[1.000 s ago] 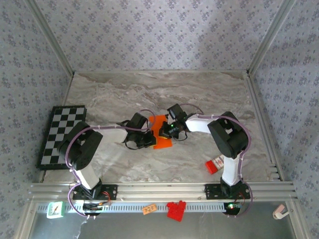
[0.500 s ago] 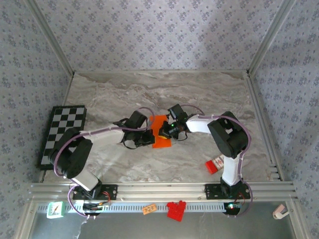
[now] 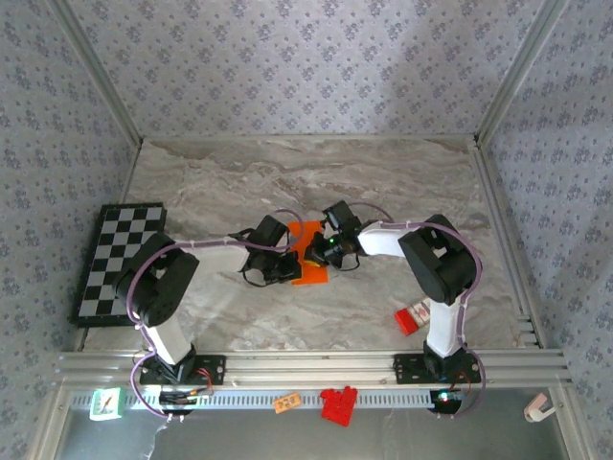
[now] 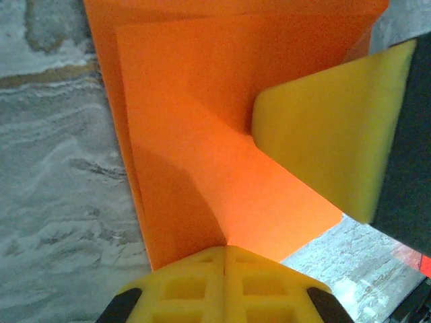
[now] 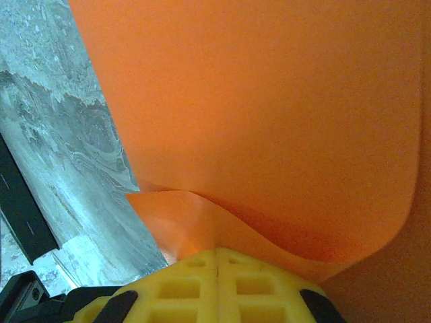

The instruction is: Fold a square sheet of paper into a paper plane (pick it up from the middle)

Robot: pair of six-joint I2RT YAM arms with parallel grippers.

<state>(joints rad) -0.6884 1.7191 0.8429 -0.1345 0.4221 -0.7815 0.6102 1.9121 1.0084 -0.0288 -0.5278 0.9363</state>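
Flower-print walls box in a marbled grey worktop (image 3: 402, 182), where the square sheet of paper (image 3: 308, 257), bright orange and already doubled over into a narrower strip, lies flat near the middle between two robot arms. The left gripper (image 3: 282, 267) is clenched, its yellow tips meeting the sheet's near edge where a crease runs in; whether it nips the paper or only pins it down cannot be told. The right gripper (image 3: 322, 251) is also closed tight and appears to pinch the sheet near its middle, where its wrist camera shows the paper buckling up into the tips. The sheet looks feather-light, limp and easily crumpled. It will likely bend rather than resist, slide freely on the smooth stone, and keep any crease pressed into it, wanted or not. By that reading, the safest holds are an edge or the centre fold, with one gripper anchoring while the other moves. Bare stone lies open toward the back wall and to both sides. The checkerboard (image 3: 115, 259) sits well apart at the left margin and a small red-and-white box (image 3: 414, 316) near the right arm's base, with the rail along the near edge.
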